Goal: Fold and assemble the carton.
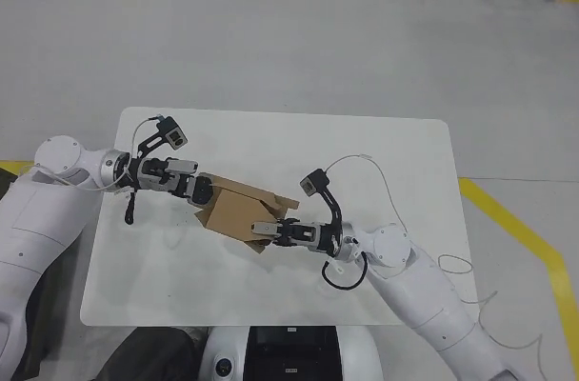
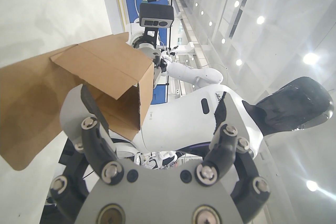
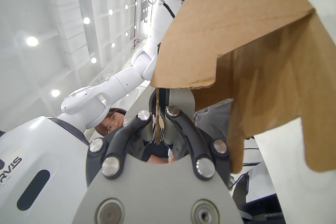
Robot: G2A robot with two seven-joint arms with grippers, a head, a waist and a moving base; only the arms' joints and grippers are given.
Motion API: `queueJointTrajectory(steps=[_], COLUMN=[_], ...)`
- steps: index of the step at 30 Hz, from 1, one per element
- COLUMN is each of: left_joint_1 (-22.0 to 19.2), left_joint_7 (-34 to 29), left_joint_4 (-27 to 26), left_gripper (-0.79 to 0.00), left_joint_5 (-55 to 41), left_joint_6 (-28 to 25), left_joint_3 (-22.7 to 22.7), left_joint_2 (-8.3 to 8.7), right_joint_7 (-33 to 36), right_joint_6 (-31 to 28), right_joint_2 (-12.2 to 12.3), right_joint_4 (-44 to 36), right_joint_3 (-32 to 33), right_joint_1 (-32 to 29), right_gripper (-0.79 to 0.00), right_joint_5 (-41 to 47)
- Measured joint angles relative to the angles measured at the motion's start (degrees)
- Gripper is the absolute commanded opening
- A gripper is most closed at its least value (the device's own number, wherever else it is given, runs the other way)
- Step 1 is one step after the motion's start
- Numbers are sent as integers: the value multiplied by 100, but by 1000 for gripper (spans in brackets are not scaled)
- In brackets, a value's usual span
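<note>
A brown cardboard carton (image 1: 240, 211), partly unfolded with loose flaps, is held up over the middle of the white table (image 1: 394, 152). My right gripper (image 1: 268, 230) is at its near right edge. In the right wrist view this gripper (image 3: 158, 107) is shut on a thin cardboard edge of the carton (image 3: 236, 25). My left gripper (image 1: 200, 189) is at the carton's left end. In the left wrist view it (image 2: 157, 107) stands wide open, with one finger (image 2: 90, 101) against the carton's open end (image 2: 110, 70) and the other finger (image 2: 225, 109) out in free air.
A thin white cable (image 1: 385, 186) loops from the right wrist's camera across the table's right part. Bare tabletop lies along the far side and the right half. Yellow tape (image 1: 518, 224) marks the floor to the right.
</note>
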Motion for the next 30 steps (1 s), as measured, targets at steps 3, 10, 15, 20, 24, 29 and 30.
queueJointTrajectory(steps=[3, 10, 15, 20, 24, 29, 30], left_joint_1=[-45, -96, -98, -106, -133, -268, -300], left_joint_7=[0, 0, 0, 0, 0, 0, 0], left_joint_4=[-4, -116, -222, -379, -510, -518, -506], left_gripper=[0, 0, 0, 0, 0, 0, 0], left_joint_5=[-64, -143, -244, -342, -487, -645, -677], left_joint_6=[-22, -84, -75, -55, 15, 56, 64], left_joint_3=[90, 268, 373, 517, 682, 916, 959], left_joint_2=[4, 82, 194, 313, 386, 429, 429], right_joint_7=[-79, -219, -399, -527, -430, -236, -208], right_joint_6=[2, 3, -122, -212, -211, -270, -277], right_joint_2=[-11, -39, -48, -61, -80, -121, -129], right_joint_4=[22, 66, 93, 88, 91, 175, 195], right_joint_3=[-7, -36, 32, 64, 14, -77, -96], right_joint_1=[1, 48, 27, 2, 18, 62, 73], right_gripper=[-785, -785, -785, -785, -785, -785, -785], right_joint_5=[-32, -148, -159, -185, -101, 173, 205])
